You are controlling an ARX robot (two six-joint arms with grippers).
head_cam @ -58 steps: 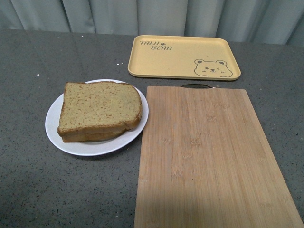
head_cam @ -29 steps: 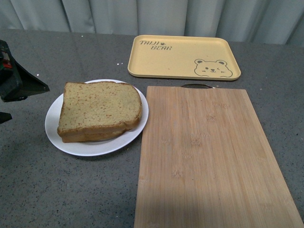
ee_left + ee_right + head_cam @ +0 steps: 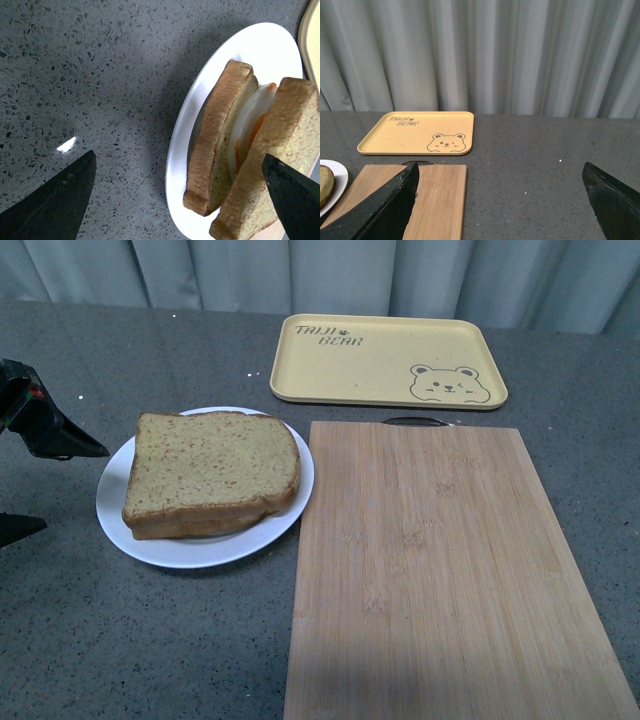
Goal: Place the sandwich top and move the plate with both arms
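- On the white plate (image 3: 118, 525), the sandwich top (image 3: 212, 465) is stacked over the egg slice (image 3: 215, 140).
- Beside the plate, the left gripper (image 3: 72, 488) is spread wide, nothing gripped.
- Likewise the right gripper (image 3: 500, 170) is spread wide, empty.

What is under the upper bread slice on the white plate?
Under the sandwich top: white egg with some orange, then another bread slice on the plate. The egg's middle is covered.

The only readable writing stands on the flat yellow rectangular tray (image 3: 380, 365). Dark brown capitals in two lines read "TAIJI" above "BEAR", with a small paw-like mark after the first word. The lettering sits in the tray corner diagonally opposite its bear drawing (image 3: 449, 383). No other text or number is legible.
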